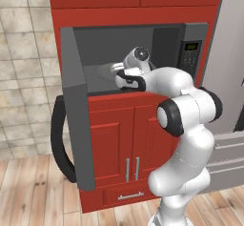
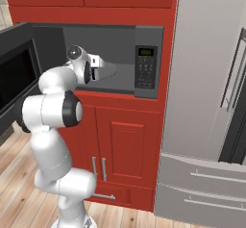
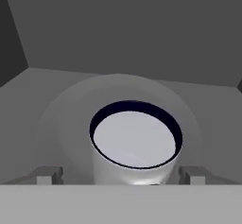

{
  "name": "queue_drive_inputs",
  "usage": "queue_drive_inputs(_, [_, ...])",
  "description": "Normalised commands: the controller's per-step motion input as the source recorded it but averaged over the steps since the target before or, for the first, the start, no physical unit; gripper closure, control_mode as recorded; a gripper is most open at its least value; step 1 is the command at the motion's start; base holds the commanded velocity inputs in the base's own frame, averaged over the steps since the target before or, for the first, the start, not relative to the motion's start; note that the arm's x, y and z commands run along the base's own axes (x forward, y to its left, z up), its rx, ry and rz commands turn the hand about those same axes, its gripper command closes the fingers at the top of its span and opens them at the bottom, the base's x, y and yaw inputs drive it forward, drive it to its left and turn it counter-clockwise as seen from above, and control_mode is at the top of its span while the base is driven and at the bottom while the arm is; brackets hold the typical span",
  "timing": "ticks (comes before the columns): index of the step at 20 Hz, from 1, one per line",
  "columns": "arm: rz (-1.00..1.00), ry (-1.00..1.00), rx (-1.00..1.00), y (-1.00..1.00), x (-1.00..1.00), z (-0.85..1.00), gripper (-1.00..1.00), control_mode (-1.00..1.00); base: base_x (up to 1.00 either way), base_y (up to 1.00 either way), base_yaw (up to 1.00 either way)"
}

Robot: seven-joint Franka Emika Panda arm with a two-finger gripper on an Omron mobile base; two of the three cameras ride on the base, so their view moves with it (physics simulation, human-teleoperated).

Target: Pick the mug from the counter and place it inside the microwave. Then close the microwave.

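1. The gripper (image 3: 118, 176) is inside the open microwave (image 1: 190, 53), reaching over the round turntable (image 3: 61, 119).
2. The mug (image 3: 134, 142) sits between the 2 fingertips (image 3: 47, 175), upright, mouth facing the hand camera. It is on the middle of the turntable.
3. Fingers: 1 on each side of the mug, close to its wall. They are open and do not pinch it.
4. Step, in my judgement: placing the mug; the door (image 1: 76, 115) is not closed yet.
5. Risks:

 - When the arm comes out, a finger may catch the mug & drag it.
 - The wrist may hit the cavity ceiling or side wall, bc the space is tight.
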Motion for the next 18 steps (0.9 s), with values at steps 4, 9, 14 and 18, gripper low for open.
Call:
queue_drive_inputs(4, [0.0,0.0,0.0,0.0,-0.28,0.0,-1.0,-1.0,0.0,0.0,0.0])
queue_drive_inputs(9, [0.0,0.0,0.0,0.0,-0.03,0.0,-1.0,-1.0,0.0,0.0,0.0])
queue_drive_inputs(14, [0.0,0.0,0.0,0.0,-0.19,0.0,-1.0,-1.0,0.0,0.0,0.0])
queue_drive_inputs(18, [0.0,0.06,0.0,0.0,-0.43,0.06,-1.0,-1.0,0.0,0.0,0.0])
